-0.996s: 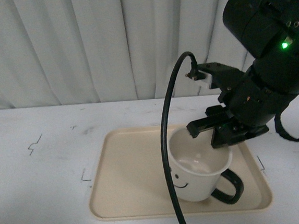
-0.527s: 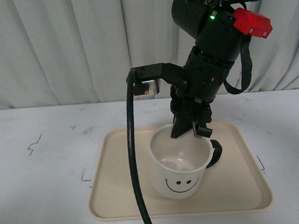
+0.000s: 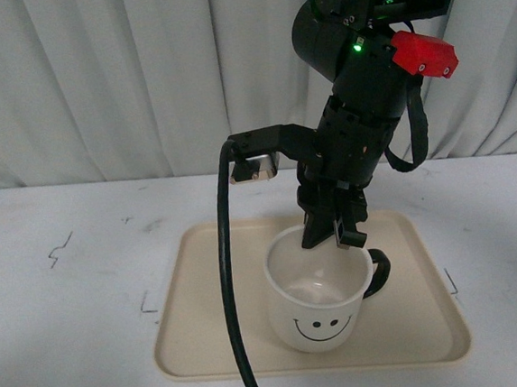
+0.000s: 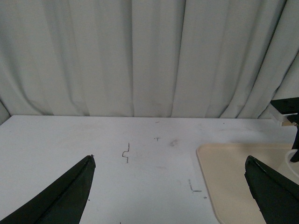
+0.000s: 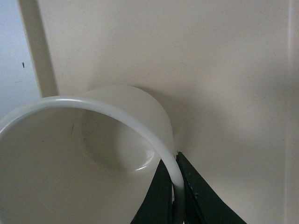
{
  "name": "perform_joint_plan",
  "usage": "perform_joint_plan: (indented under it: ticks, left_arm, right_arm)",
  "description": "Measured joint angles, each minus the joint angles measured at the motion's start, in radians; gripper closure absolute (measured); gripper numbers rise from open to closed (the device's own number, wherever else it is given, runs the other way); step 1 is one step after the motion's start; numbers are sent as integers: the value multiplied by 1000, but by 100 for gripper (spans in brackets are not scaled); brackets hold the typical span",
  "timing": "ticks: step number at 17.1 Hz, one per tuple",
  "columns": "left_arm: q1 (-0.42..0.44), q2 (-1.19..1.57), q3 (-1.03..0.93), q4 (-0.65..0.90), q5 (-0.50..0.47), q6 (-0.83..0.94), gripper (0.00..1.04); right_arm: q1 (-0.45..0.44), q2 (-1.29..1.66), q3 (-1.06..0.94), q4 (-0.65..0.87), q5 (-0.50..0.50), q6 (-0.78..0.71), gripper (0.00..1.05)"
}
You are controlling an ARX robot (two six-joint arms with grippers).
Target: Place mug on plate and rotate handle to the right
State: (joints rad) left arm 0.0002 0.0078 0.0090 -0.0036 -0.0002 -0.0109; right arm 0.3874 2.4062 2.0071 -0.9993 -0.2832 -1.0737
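The white mug [image 3: 317, 313] stands upright on the beige plate [image 3: 215, 315], its smiley face toward the camera. Its black handle [image 3: 379, 272] points right and slightly back. My right gripper [image 3: 330, 234] reaches down from above and is shut on the mug's far rim, one finger inside and one outside. In the right wrist view the rim [image 5: 140, 128] runs between the two dark fingers [image 5: 196, 196], with the plate [image 5: 224, 70] beneath. My left gripper [image 4: 170, 186] is open and empty over the white table, left of the plate's edge [image 4: 208, 163].
A black cable [image 3: 228, 278] hangs from the right arm in front of the plate's left half. A white table [image 3: 69, 301] with small black marks [image 3: 60, 250] surrounds the plate. A grey curtain [image 3: 95, 81] hangs behind.
The right gripper has turned the mug on the plate: the handle swung from the front right to the right, the face now looks forward, and the mug shifted slightly left.
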Motion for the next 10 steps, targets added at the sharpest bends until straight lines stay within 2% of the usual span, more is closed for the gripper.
perform_joint_plan:
  ticks: [5,10]
  left_arm:
    - [0,0,0,0,0,0,7]
    - [0,0,0,0,0,0,7]
  right_arm:
    - [6,0,0,1,25,-2,101]
    - [-18,-42,13,-101,-89,6,45]
